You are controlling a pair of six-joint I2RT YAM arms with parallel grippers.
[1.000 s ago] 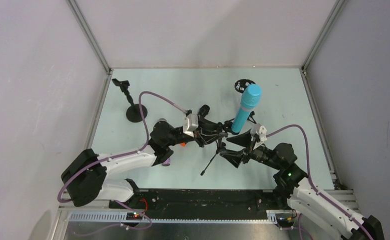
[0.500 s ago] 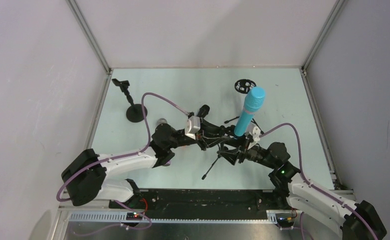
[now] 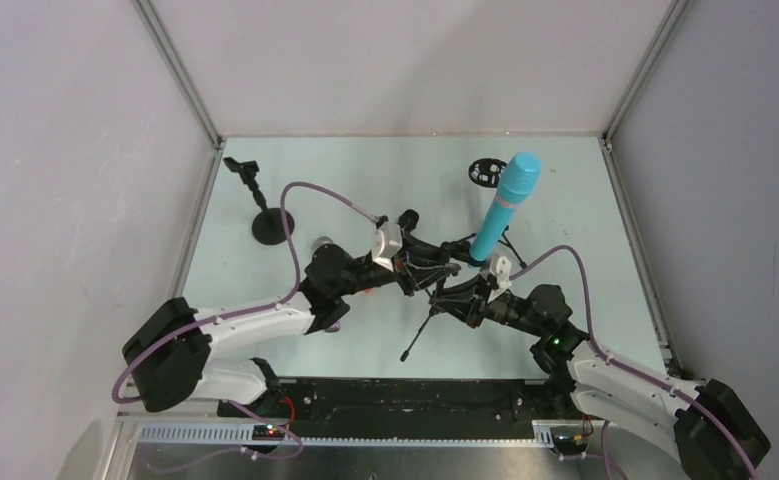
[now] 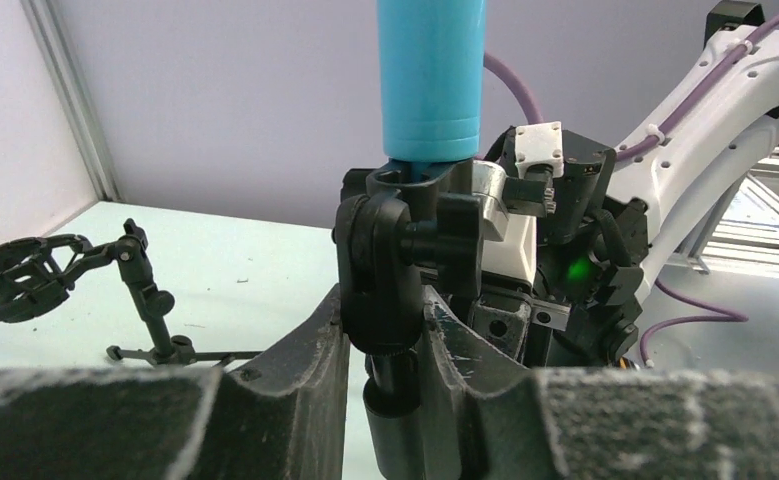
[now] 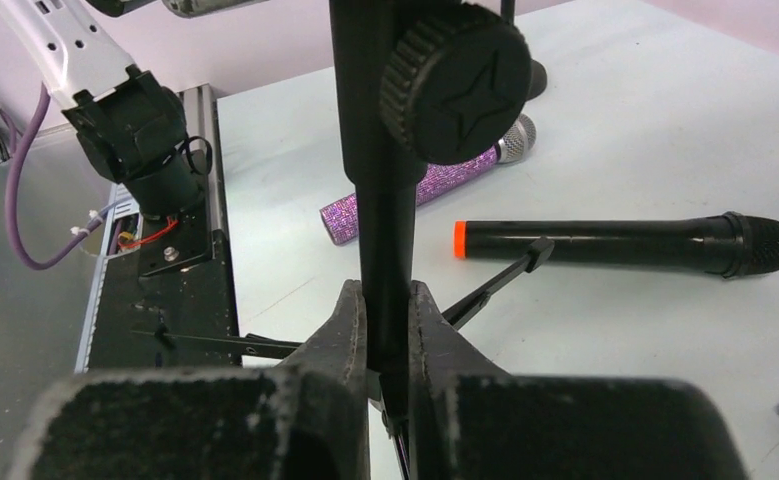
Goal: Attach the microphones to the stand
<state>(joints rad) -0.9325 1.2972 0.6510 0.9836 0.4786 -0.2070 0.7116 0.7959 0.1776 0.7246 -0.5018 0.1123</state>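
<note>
The turquoise microphone (image 4: 432,70) stands nearly upright at the top of the stand (image 5: 380,210), its lower end seated in the stand's black clip, directly above the left hand (image 4: 383,320). That hand is clamped on the stand's rounded black swivel joint just under the clip, one finger on each side. The left arm reaches in high from the stand's left, forearm almost level with the desk (image 3: 365,170).

The right hand (image 5: 387,310) is closed tight on the stand's thin black pole, lower down than the left hand and below a ribbed round knob (image 5: 455,85) with a star moulded in its face. The right arm comes in from the stand's right, wrist low.

The purple glitter microphone (image 5: 425,190), sparkly-bodied with a silver mesh head, and the black microphone (image 5: 615,243), smooth matte with an orange end ring and a dark mesh head, both lie flat on the desk left of the stand. Neither hand touches them. One thin leg of the stand points toward the orange end.

The hands' fingers are dark, with rough grey padding.
</note>
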